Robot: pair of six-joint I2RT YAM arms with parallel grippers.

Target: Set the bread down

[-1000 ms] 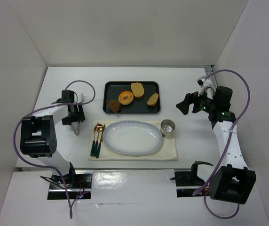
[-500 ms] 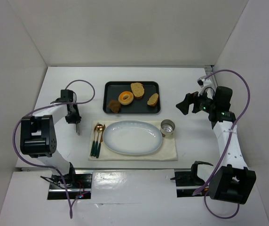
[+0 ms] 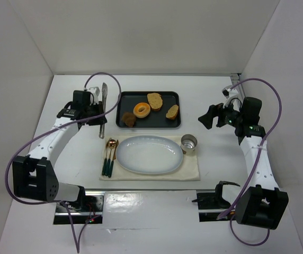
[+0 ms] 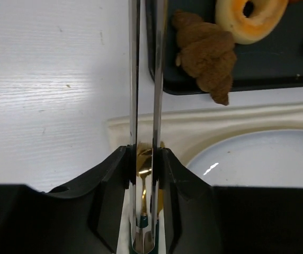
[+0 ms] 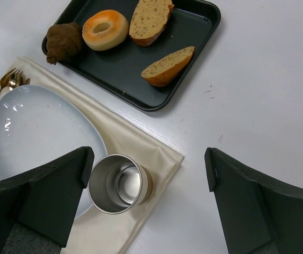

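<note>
Left gripper (image 4: 145, 159) tongs (image 4: 134, 79) swung forward, now near bread (image 4: 207, 55).

White arms (image 3: 53, 136), purple cables (image 3: 272, 92), black left hand (image 4: 144, 156) and right hand (image 3: 204, 117)

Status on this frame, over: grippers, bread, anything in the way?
Left gripper shut on tongs, blades at left edge of tray. Right gripper open, empty. Bread on tray, untouched. Doughnut close beside it.
</note>
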